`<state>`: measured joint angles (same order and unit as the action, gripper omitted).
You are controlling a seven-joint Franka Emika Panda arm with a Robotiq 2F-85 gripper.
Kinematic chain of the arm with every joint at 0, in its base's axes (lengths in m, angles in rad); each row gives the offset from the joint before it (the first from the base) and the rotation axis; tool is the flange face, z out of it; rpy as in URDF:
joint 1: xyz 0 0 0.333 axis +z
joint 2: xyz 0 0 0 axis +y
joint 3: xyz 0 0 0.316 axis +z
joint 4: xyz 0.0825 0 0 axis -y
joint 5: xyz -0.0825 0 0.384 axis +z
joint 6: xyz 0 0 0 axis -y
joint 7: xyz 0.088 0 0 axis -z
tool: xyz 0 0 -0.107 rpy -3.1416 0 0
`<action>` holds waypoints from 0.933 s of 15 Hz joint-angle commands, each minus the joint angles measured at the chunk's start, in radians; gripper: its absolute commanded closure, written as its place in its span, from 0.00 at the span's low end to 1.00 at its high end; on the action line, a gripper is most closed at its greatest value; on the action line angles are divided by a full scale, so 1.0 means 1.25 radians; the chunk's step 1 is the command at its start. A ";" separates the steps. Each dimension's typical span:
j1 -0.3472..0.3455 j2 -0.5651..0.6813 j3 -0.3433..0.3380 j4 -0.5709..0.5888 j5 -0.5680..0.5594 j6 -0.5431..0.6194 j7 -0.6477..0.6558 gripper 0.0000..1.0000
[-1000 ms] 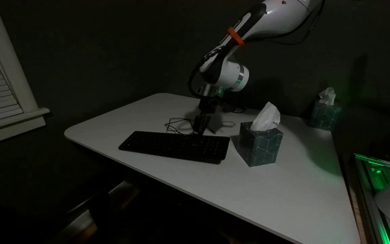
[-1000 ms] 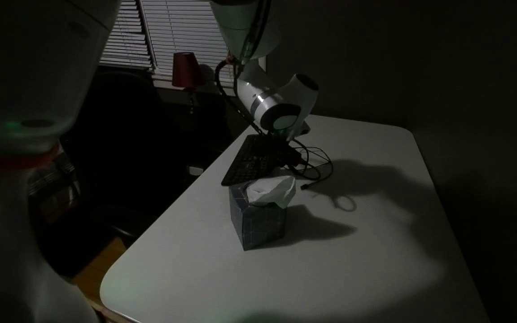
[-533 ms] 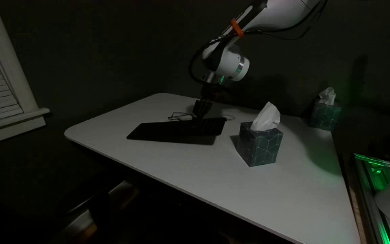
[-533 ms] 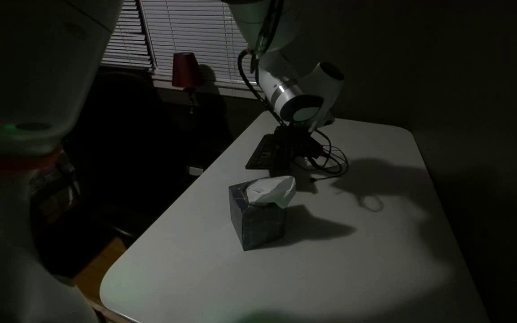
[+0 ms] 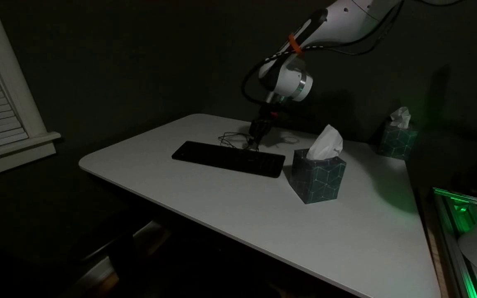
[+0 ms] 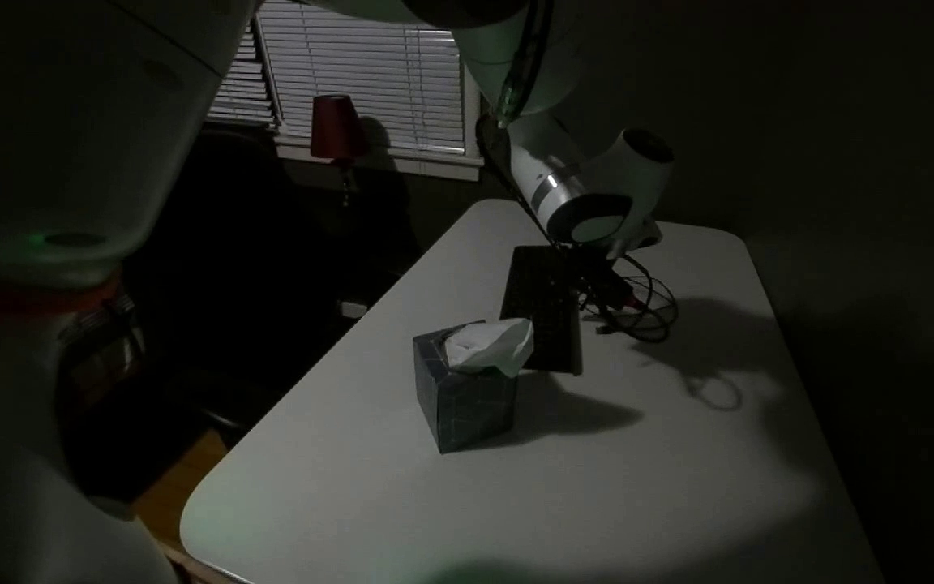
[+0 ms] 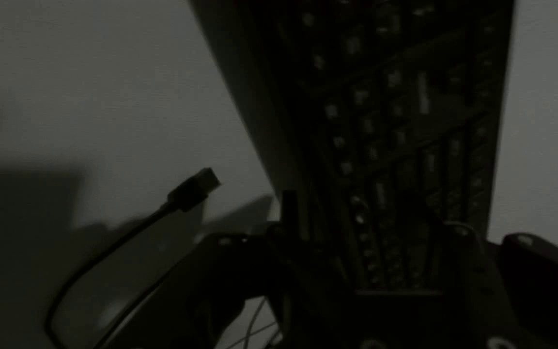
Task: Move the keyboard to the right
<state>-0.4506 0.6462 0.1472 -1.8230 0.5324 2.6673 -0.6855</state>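
Wrist view puts the keyboard toward two o'clock, dim and blurred, its pale key legends running down past the gripper at about five o'clock; the jaws stand well apart, keys showing through the gap, and whether they hold anything between them I cannot tell; of the two fingers, the one on the nine o'clock side stands by the keyboard's edge, the other in front of the keys, and whether either touches I cannot tell; a plug shows toward nine o'clock, near that same edge, its cable curving away to eight; both exterior views show the keyboard on the white table; in an exterior view the arm slants in from one o'clock, the gripper standing by the keyboard's far long edge, at two o'clock from its middle, with loops of the cable at twelve; a tissue box sits just beside the keyboard's end, at three o'clock, and a second tissue box stands well apart, at two o'clock from the first; in an exterior view a red lampshade shows at eleven o'clock, in front of window blinds.
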 commanded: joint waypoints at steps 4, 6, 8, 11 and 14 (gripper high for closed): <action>-0.019 0.051 -0.025 0.033 -0.037 0.062 0.069 0.69; -0.012 0.038 -0.015 0.014 -0.050 0.066 0.064 0.40; 0.001 0.011 -0.001 -0.008 -0.071 0.081 0.047 0.15; 0.064 -0.081 -0.018 -0.091 -0.171 0.123 0.059 0.02; 0.138 -0.179 -0.058 -0.186 -0.290 0.177 0.099 0.00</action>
<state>-0.3613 0.5721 0.1336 -1.8883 0.2937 2.8284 -0.6168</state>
